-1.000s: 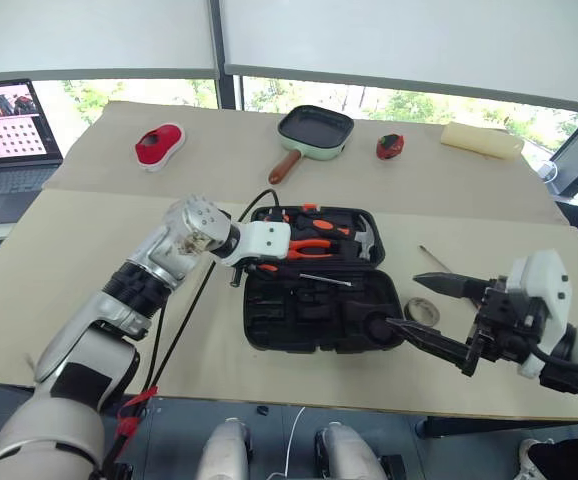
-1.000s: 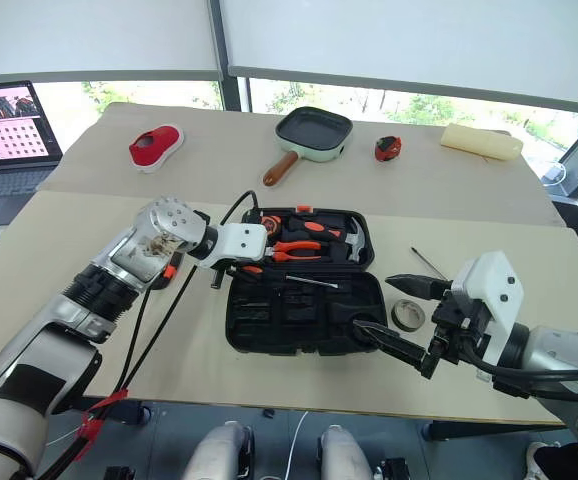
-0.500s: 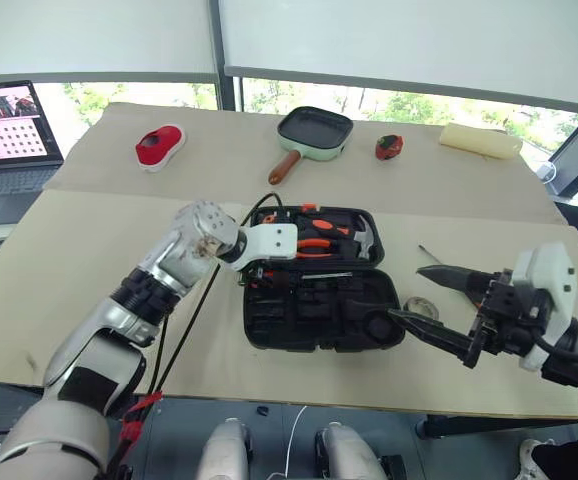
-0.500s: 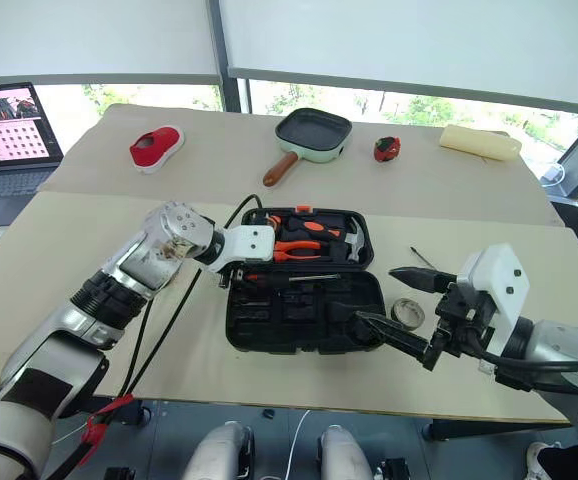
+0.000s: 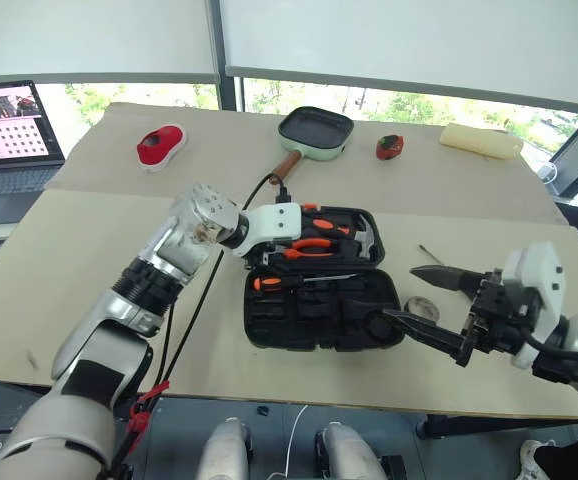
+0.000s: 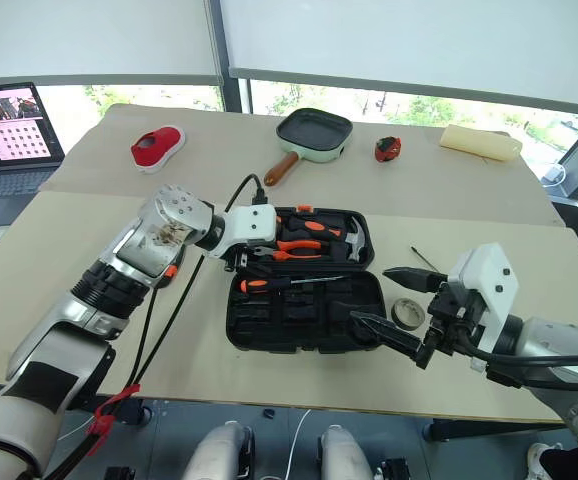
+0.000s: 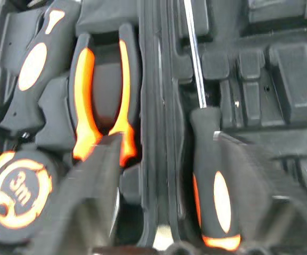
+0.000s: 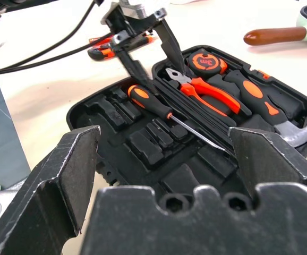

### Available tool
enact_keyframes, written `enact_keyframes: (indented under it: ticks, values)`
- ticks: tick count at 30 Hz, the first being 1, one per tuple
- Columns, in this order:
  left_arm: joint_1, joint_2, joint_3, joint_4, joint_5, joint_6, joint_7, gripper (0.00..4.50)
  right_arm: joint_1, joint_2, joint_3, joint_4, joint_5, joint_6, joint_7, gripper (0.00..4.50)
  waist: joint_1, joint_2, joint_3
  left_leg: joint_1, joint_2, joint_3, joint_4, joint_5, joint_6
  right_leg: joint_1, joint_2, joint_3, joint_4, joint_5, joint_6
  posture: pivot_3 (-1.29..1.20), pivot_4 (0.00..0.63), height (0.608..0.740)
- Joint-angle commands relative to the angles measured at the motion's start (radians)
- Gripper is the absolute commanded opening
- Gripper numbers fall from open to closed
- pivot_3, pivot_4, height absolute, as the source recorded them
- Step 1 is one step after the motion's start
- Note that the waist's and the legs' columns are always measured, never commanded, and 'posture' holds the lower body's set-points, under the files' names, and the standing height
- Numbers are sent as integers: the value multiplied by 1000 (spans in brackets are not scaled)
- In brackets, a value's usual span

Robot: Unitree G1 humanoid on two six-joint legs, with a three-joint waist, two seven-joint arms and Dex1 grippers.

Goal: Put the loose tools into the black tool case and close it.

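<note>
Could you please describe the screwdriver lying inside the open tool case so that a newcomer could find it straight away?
Start at the black tool case lying open in the middle of the near table. The screwdriver lies across its front half, along the hinge line, handle toward the left gripper. It is the slim tool there with an orange-and-black handle and a long thin steel shaft, unlike the pliers and hammer behind it.

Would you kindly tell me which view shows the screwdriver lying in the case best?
The right wrist view: the screwdriver lies whole, handle to tip, in the black tool case. The left wrist view crops it close; the eye views show it small.
</note>
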Motion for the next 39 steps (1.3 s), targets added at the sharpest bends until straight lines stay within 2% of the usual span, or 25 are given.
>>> enact_keyframes:
  ticks: [1, 4, 18, 24, 33, 39]
  values:
    - [-12, -20, 6, 12, 11, -32, 15, 1074, 0, 4, -19, -8, -10, -29, -6, 4500, 0, 0, 0, 0, 0, 0, 0, 0, 0, 0, 0, 0, 0, 0, 0, 0, 150, 740]
    - [-3, -18, -20, 15, 26, -59, -9, 24, 6, 3, -26, -10, -9, -27, -5, 4500, 0, 0, 0, 0, 0, 0, 0, 0, 0, 0, 0, 0, 0, 0, 0, 0, 150, 740]
    - [30, -39, -97, 98, 139, -220, -1, 24, 19, 0, -29, -12, -4, -23, -17, 4500, 3, 1, 0, 1, 0, 0, 0, 0, 0, 1, 0, 0, 0, 0, 0, 0, 150, 740]
    - [7, -64, -68, 143, 144, -238, 7, 24, 22, 3, -23, -9, -10, -26, -21, 4500, 5, 1, -1, 1, 0, -1, 5, 0, 0, 4, 0, 0, 2, 0, 0, 0, 150, 740]
    - [-64, -87, 21, 149, 78, -159, -39, 24, 29, 8, -21, -7, -24, -29, -17, 4500, 3, 1, 0, 0, -1, -2, 5, 1, 2, 4, 0, 0, 2, 0, 1, 0, 150, 740]
    - [-42, -81, 4, 111, 80, -174, -61, 24, 37, 11, -18, -9, -33, -34, -14, 4500, -2, 1, 0, -3, -1, -3, 5, 1, 2, 0, 1, 0, 3, 0, 1, 0, 150, 740]
